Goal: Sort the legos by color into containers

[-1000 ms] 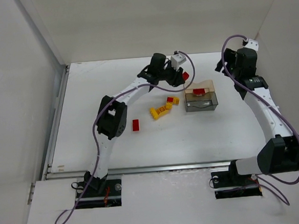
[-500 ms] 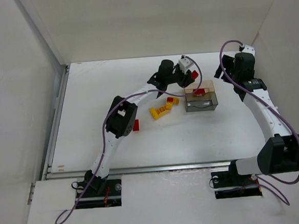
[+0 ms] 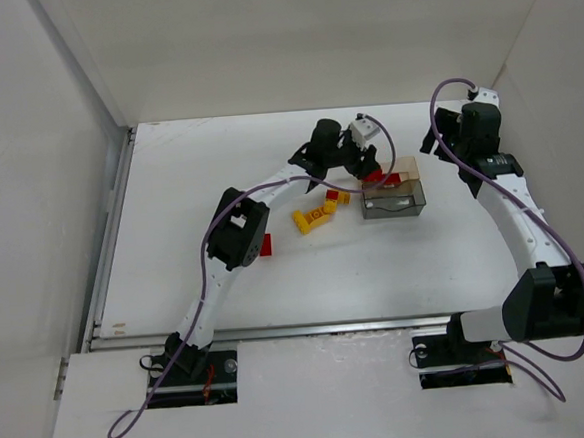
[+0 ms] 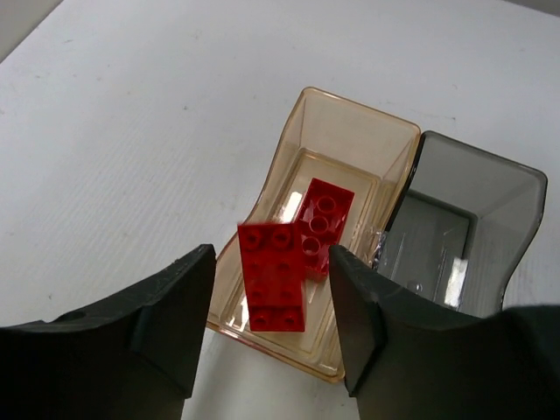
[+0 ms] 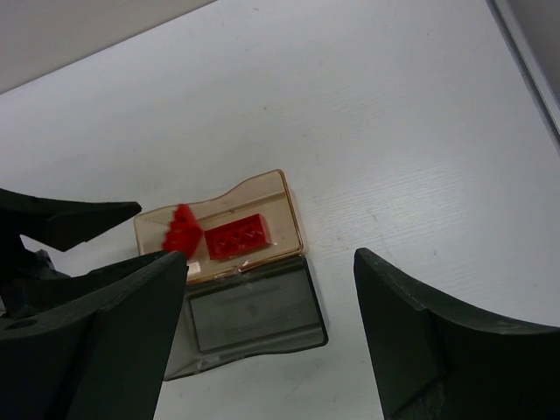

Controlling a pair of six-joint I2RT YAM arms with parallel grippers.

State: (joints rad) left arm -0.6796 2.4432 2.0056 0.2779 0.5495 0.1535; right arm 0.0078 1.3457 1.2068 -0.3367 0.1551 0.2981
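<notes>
Table [image 3: 176,277]: the work is sitting right of centre, with both arms reaching in toward it.

Left gripper [image 4: 272,254] is hovering over the tan tray [image 4: 354,107] with its jaws apart. There is a clear gap on each side of the red lego [image 4: 273,278] between them, so nothing is clamped. My read is that the brick is dropping into the red bin.

Right gripper [image 5: 269,261] is hanging at 2 o'clock of the trays, jaws wide and empty. It is probably staying clear and waiting its turn.

The tan tray is butting against the grey tray [image 4: 490,166] at its 12 o'clock in the top view. The grey one is showing no bricks, so it is presumably being kept for yellow.

A second red lego [image 4: 325,219] is already lying flat on the tan tray's floor.

Loose yellow legos [image 3: 317,214] are sitting on the table at 9 o'clock of the trays, and another red one [image 3: 266,244] at 8 o'clock is half hidden by the left elbow. Sorting is not finished.
</notes>
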